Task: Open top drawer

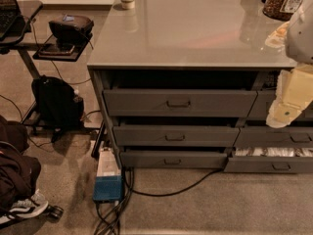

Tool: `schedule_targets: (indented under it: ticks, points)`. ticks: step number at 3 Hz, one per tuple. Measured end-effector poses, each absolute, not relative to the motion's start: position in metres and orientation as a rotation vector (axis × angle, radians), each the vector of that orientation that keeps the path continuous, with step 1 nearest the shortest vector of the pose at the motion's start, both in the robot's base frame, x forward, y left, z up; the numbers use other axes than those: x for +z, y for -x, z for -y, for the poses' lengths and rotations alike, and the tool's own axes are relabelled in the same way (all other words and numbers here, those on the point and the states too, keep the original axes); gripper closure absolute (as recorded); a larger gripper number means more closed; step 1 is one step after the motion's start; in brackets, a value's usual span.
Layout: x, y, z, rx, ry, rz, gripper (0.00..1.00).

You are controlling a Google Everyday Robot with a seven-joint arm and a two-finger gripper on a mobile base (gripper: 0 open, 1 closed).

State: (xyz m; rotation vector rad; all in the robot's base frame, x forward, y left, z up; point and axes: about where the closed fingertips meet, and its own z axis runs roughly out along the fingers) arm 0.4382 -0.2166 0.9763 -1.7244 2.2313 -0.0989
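While the gripper (284,113) is being held at the right edge, fully open, the top drawer (142,103) is being seen to its left beneath the table (195,38), handle (178,103) untouched, a dark gap showing above its front

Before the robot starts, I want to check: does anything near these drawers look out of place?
Yes. A lower drawer on the right stands pulled out, showing pale contents, while the others sit nearer shut. Loose cables trail on the floor below. The hand hangs right of the top drawer.
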Motion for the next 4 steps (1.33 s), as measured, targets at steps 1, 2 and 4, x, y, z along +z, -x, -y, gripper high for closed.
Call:
schedule_targets:
  ticks: [1, 2, 4]
  points:
    - [0.976, -0.438, 0.217, -0.099, 1.724, -2.231, 0.0]
    - [0.961, -0.448, 0.21, -0.122, 1.707, -2.212, 0.0]
    - [0.844, -0.496, 0.162, -0.067, 1.688, -2.135, 0.0]
